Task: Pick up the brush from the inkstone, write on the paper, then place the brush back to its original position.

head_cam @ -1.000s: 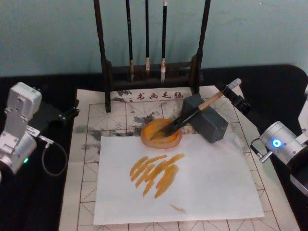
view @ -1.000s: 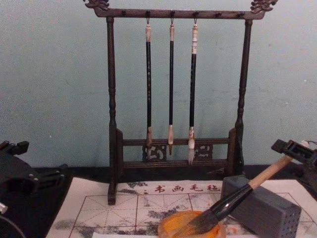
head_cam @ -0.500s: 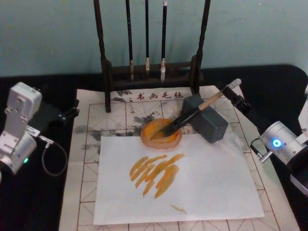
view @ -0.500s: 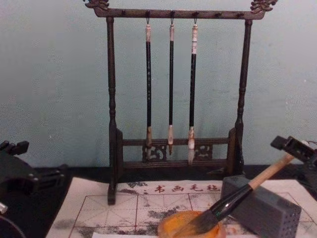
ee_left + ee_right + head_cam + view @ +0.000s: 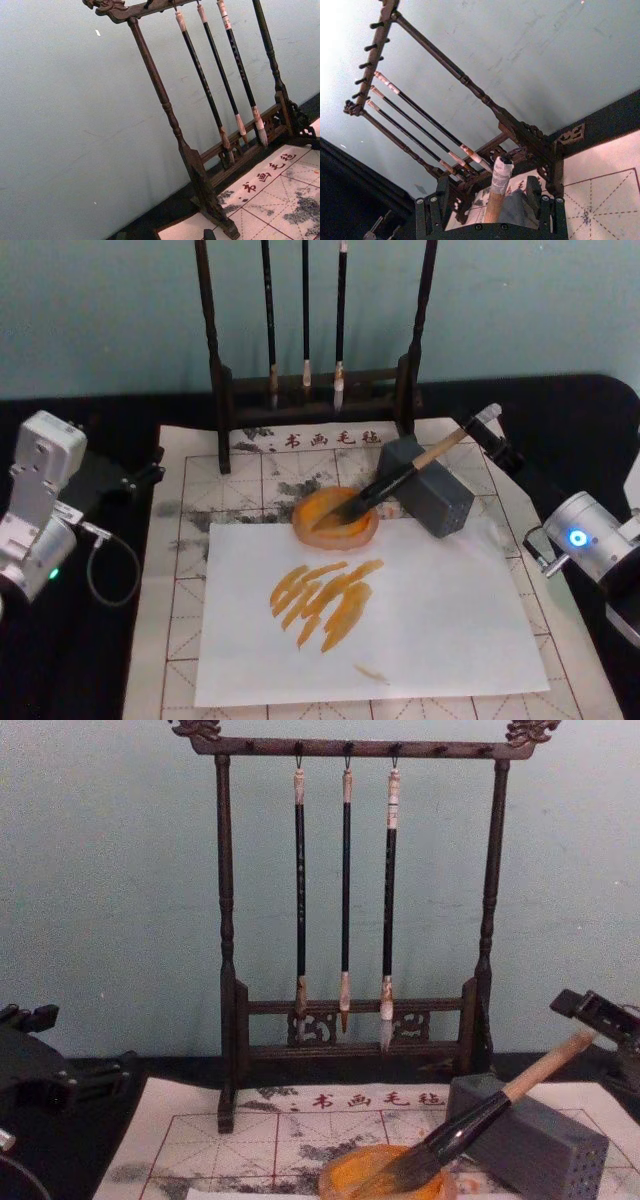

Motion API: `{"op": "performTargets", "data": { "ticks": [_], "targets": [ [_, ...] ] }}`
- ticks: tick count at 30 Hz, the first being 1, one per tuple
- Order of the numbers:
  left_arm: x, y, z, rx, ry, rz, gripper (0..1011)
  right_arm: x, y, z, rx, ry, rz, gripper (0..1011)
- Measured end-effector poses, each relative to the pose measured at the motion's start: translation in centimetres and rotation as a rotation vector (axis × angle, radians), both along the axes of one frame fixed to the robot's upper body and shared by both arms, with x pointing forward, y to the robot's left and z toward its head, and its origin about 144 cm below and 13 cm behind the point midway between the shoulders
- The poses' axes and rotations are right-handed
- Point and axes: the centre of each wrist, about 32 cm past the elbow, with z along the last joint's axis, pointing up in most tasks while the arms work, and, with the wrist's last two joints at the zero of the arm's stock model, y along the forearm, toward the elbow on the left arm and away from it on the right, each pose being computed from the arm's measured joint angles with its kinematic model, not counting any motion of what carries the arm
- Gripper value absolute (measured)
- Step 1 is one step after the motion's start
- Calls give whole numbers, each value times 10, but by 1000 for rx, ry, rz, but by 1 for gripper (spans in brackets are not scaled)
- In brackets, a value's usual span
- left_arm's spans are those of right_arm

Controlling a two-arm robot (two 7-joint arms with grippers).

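Note:
The brush [image 5: 400, 475] lies slanted, its dark bristles in the orange inkstone [image 5: 320, 532] and its light-wood handle propped on a grey block [image 5: 440, 505]. In the chest view the brush [image 5: 480, 1115] slopes down into the inkstone [image 5: 345, 1175]. My right gripper [image 5: 488, 438] is open at the handle's whitish end. In the right wrist view the brush's cap [image 5: 496, 192] stands between the spread fingers with gaps on both sides. The red-gridded paper [image 5: 175, 590] carries a plain white sheet [image 5: 430, 620] with orange strokes. My left gripper [image 5: 135, 475] rests at the paper's left edge.
A dark wooden rack [image 5: 315, 390] with three thin hanging brushes [image 5: 345, 900] stands behind the inkstone, against a pale blue wall. The grey block [image 5: 540, 1145] sits right of the inkstone. The tabletop around the paper is black.
My right gripper has opened wider at the brush's end. The brush stays in the inkstone and on the block. The left arm has not moved.

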Motion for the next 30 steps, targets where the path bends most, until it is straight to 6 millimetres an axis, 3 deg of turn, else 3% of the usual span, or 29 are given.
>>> {"op": "performTargets", "data": {
  "ticks": [13,30],
  "targets": [
    [0,0,0,0,0,0,1001,-15,-12,5,-205,-131,-41,1000],
    [0,0,0,0,0,0,1001,-35,-25,-8,-565,-298,-43,1000]
  ]
}}
